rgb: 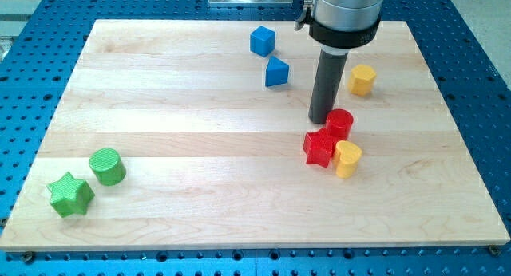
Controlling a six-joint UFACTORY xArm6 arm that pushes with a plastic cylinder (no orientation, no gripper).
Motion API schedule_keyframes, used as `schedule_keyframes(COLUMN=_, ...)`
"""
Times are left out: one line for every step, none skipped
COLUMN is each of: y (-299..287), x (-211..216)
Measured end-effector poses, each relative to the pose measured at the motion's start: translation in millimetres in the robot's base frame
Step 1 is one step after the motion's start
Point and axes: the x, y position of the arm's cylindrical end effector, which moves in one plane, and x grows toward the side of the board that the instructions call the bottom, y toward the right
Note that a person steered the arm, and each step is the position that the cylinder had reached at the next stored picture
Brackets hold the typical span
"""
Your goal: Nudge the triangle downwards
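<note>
The blue triangle block (276, 72) lies on the wooden board (200, 172) near the view's top, right of centre. A blue cube (262, 41) sits just above and left of it. My tip (321, 120) rests on the board to the lower right of the triangle, apart from it, and right beside the red cylinder (340, 123). A red star (319, 147) and a yellow heart-shaped block (347, 159) sit just below the tip.
A yellow cylinder-like block (362, 80) stands right of the rod. A green cylinder (107, 166) and a green star (70, 194) sit at the lower left. The board lies on a blue perforated table (24, 108).
</note>
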Motion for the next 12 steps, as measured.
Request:
schedule_keyframes(y=-7.3, x=-16.4)
schedule_keyframes(y=-9.3, x=-54.1)
schedule_keyframes(y=-20.9, x=-81.2)
schedule_keyframes(y=-21.4, x=-82.7)
schedule_keyframes(y=-21.4, x=-82.7)
schedule_keyframes(y=-44.7, x=-82.7)
schedule_keyframes(y=-44.7, x=-82.7)
schedule_keyframes(y=-44.2, x=-82.7)
schedule_keyframes(y=-42.5, x=-82.9)
schedule_keyframes(y=-41.8, x=-82.0)
schedule_keyframes(y=-81.1, x=-36.4)
schedule_keyframes(y=-124.3, x=5.0)
